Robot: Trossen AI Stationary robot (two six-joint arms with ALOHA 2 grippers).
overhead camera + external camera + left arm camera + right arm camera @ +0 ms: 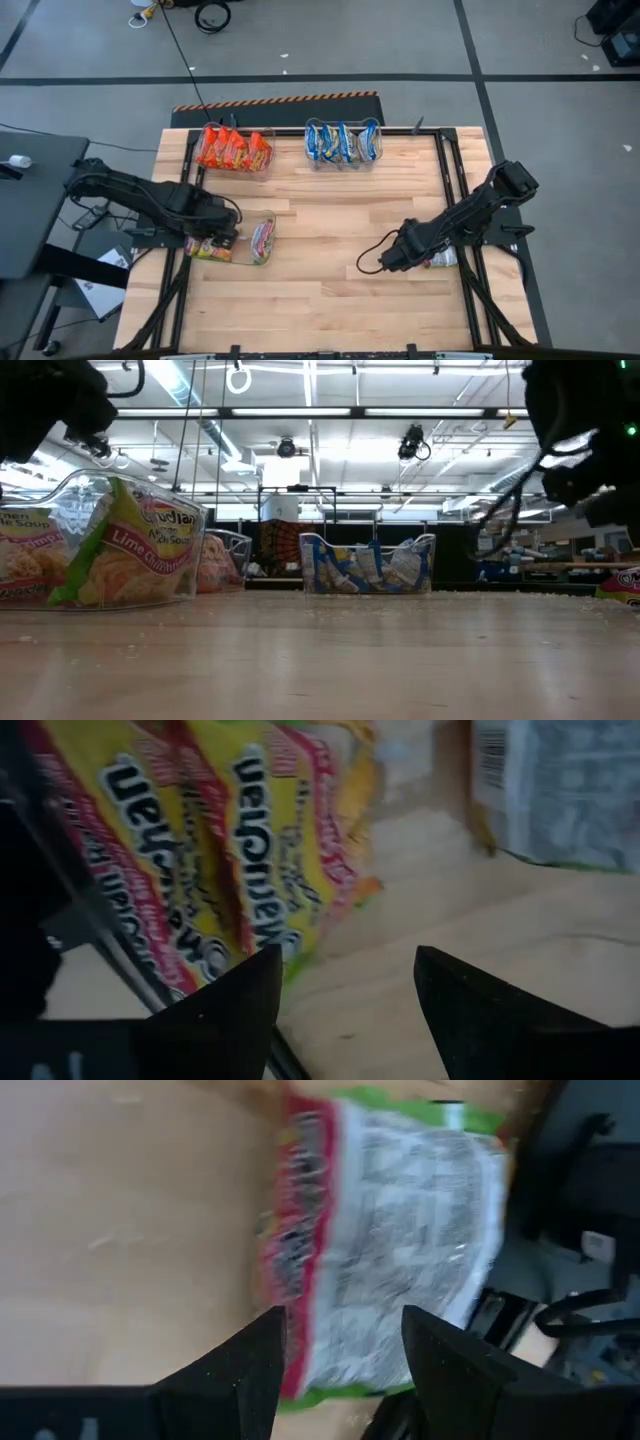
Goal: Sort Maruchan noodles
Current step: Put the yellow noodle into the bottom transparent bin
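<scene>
High view: right gripper (385, 262), fingers apart and empty, sits beside a green-edged noodle packet (441, 259) at the table's (330, 300) right edge. Left gripper (228, 240), likewise released, hovers over a clear bin (262, 243) holding "Lime" packets. Bare wood lies between them.

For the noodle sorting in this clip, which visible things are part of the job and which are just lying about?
Part of the job:
- orange-red packets in a clear bin
- blue packets in a clear bin
- lime packets under the left gripper
- green-edged packet by the right gripper

Lying about:
- cable on the floor
- white object on the side table
</scene>
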